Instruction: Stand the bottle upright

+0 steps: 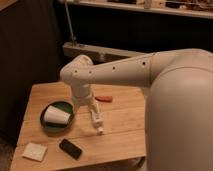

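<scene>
A white tapered container lies on its side on a dark green plate at the left of the wooden table. It is likely not the bottle; a small white bottle shows by the gripper. My gripper hangs from the white arm and points down at the table, just right of the plate. It is well above the board and apart from the white container.
A small orange-red object lies behind the gripper. A black flat object and a pale square pad lie near the front edge. My large white body fills the right side. A dark wall and a shelf stand behind.
</scene>
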Available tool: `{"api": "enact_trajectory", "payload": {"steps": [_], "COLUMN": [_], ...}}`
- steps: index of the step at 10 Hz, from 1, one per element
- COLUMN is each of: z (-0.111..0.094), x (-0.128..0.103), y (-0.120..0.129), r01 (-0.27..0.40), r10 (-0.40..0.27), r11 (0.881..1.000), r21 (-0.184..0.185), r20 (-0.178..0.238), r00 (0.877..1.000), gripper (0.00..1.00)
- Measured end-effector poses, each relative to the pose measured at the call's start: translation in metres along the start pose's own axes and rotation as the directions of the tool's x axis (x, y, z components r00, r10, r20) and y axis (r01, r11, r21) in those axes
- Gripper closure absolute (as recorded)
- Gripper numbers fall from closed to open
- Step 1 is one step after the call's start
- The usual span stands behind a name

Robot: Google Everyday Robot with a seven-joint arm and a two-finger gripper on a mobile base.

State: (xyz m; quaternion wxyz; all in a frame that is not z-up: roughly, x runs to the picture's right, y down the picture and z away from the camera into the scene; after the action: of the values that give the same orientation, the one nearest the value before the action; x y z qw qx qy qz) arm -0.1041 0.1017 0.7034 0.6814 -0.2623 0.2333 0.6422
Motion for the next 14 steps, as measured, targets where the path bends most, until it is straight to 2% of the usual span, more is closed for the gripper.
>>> {"api": "enact_trajectory", "payload": {"steps": [14], "z": [0.0000], "x": [0.0000], "y": [0.0000], "r01": [0.000], "r10": [0.000], "r11": [1.000], "r21": [0.000], "r20": [0.000], "r00": [1.000], "gripper": [0.35]}}
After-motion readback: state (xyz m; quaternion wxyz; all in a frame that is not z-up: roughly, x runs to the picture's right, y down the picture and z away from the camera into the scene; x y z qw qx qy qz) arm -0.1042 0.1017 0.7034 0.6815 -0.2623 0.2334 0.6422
